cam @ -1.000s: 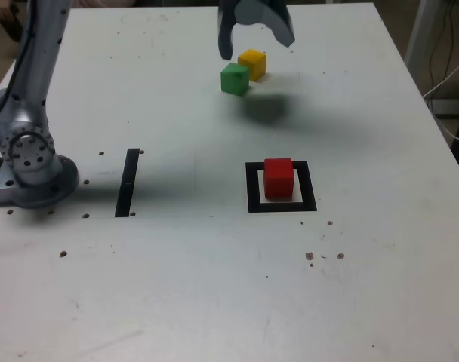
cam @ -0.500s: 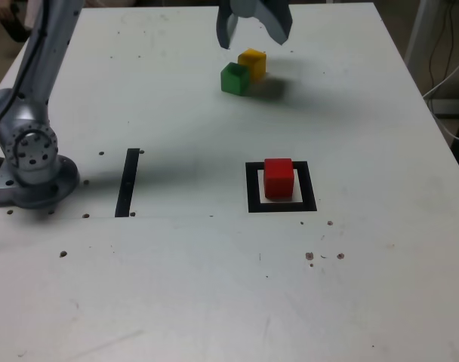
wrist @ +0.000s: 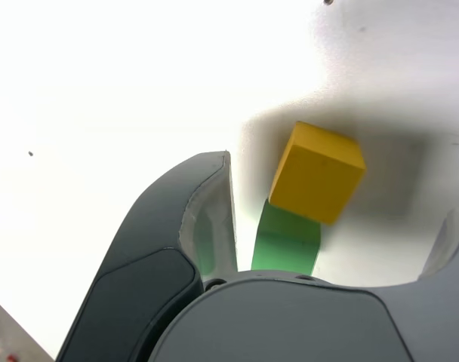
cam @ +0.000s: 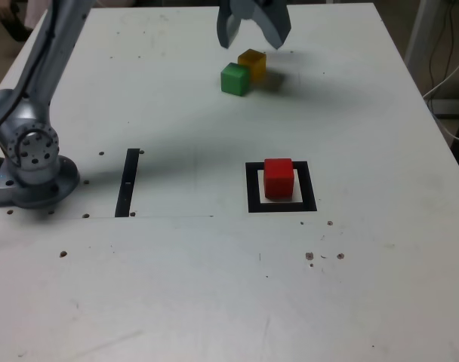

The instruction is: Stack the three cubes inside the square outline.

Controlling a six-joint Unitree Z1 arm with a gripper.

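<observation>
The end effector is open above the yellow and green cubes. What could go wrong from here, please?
1. The yellow cube and green cube touch or nearly touch. A finger of the open end effector coming down for yellow may push green away.
2. The pair sits askew to the jaws, so the grasp could twist the cube.
3. The red cube gives a small top; an off-centre release may topple the stack.

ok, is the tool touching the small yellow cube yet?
Apart. The wrist view shows the open tool with bare table between each finger and the small yellow cube.
</observation>
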